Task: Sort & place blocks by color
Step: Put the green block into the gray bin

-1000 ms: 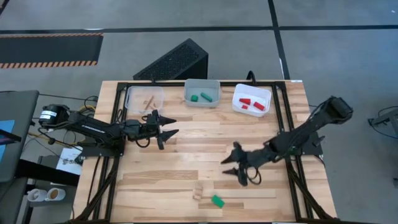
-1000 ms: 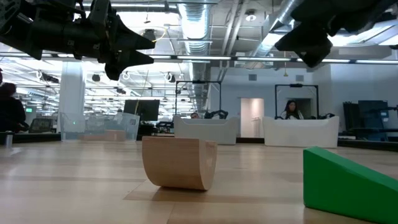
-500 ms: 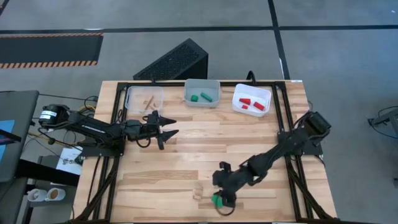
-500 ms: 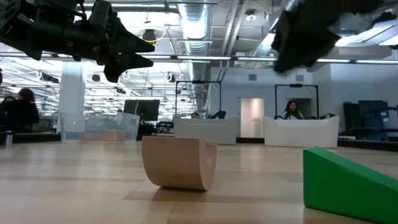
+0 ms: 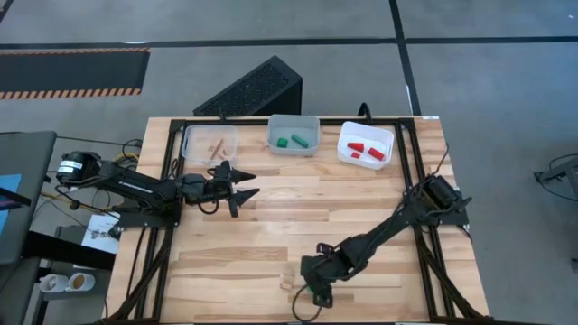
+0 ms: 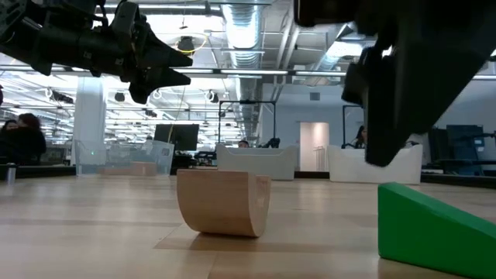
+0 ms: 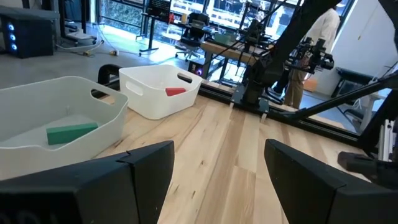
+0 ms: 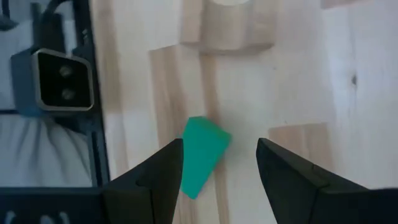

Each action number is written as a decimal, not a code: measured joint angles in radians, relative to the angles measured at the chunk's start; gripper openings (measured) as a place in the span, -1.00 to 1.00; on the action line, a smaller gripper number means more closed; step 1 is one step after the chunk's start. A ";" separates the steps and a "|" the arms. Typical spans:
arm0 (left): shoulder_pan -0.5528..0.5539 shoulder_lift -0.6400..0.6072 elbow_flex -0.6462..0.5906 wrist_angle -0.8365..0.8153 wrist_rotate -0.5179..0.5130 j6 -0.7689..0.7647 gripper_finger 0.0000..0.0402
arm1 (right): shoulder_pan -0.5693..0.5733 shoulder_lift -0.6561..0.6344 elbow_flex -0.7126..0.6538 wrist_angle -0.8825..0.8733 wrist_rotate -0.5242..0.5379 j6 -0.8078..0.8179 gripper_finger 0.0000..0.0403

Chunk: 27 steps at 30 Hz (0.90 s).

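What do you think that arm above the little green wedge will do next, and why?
Probably lower a little and close on the green block. The right gripper hangs open just above it, fingers to either side, not yet touching. It lies on the table beside a plain wood block, while other green pieces already sit in the middle tray. The left gripper waits near the trays.

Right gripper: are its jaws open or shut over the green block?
Open. The right gripper hangs above the green block, its jaws spread to either side, not touching the block.
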 joint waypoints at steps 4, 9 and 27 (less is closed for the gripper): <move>0.000 0.000 0.000 -0.001 0.001 0.000 0.17 | -0.023 0.007 -0.002 -0.018 -0.008 0.031 0.11; 0.000 0.000 0.000 -0.014 0.001 0.000 0.17 | -0.037 0.007 -0.002 -0.023 -0.007 0.009 0.11; -0.061 0.000 0.000 -0.072 0.103 -0.129 0.17 | 0.026 0.007 -0.002 0.008 0.123 0.218 0.08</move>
